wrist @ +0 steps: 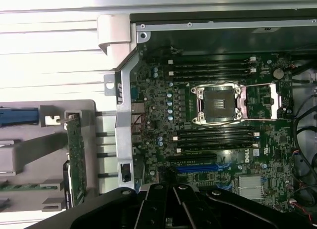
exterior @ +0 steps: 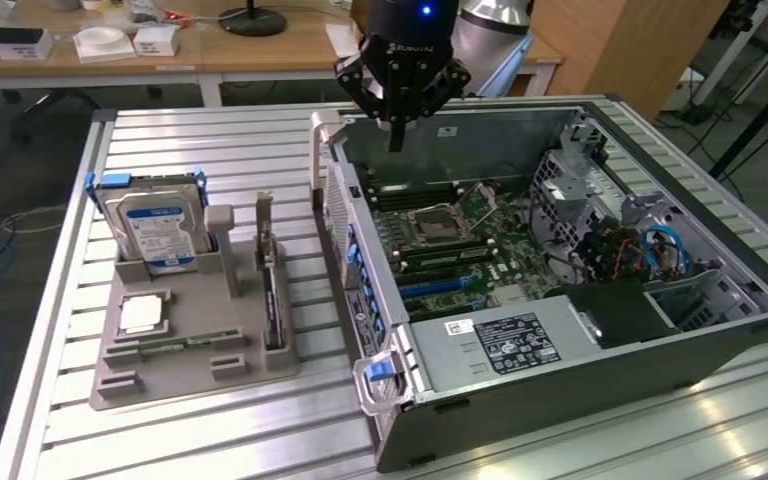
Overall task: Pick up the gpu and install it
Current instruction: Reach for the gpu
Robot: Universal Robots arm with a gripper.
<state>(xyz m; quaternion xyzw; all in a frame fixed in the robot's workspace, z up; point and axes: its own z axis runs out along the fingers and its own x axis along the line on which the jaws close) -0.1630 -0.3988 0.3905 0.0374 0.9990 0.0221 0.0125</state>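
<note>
The gpu stands on its edge in a slot of the grey holder tray, to the exterior view's left of the open computer case. The wrist view shows its green board from above. My gripper hangs above the far end of the case, fingers together and pointing down, with nothing in them. It is well apart from the gpu. Its black body shows in the wrist view, above the motherboard and near a blue card slot.
In the same tray stand a silver hard drive with a blue-white label, a processor chip and a narrow memory stick. The case wall rises between tray and motherboard. Desks with clutter stand behind the table.
</note>
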